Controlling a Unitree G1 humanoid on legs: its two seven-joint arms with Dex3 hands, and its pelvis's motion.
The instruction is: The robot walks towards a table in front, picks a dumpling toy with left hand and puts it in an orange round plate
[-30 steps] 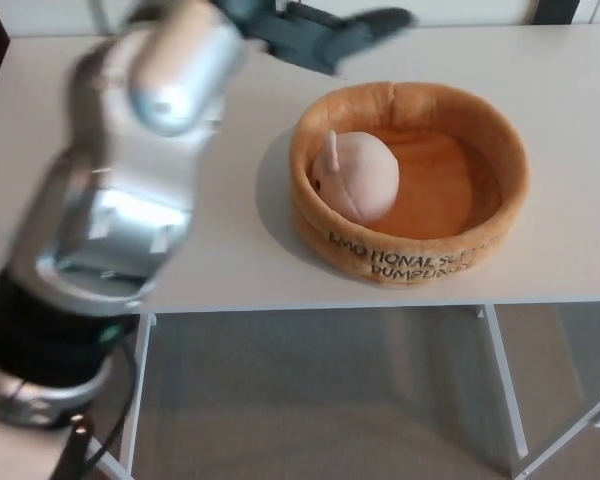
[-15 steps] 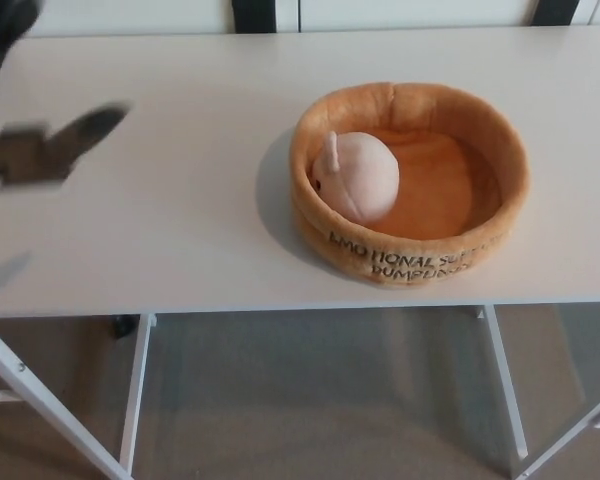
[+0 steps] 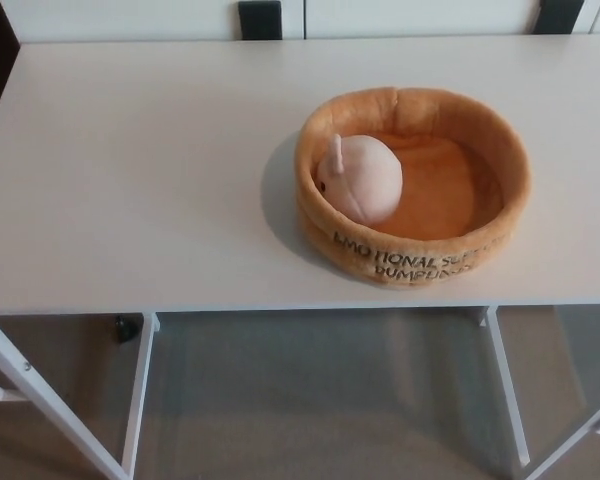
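A pale pink dumpling toy [image 3: 360, 178] lies inside the orange round plush plate [image 3: 416, 255], against its left inner wall. The plate has tall soft sides with black lettering on the front and sits on the right half of the white table [image 3: 140, 180]. Neither of my hands shows in the head view.
The table's front edge runs across the picture at about two thirds of its height, with white legs [image 3: 137, 385] and grey floor below. A dark object [image 3: 260, 18] stands behind the table's far edge.
My left arm and hand, which filled the left of the picture, have swung away to the left and out of view. The dumpling and plate stay put.
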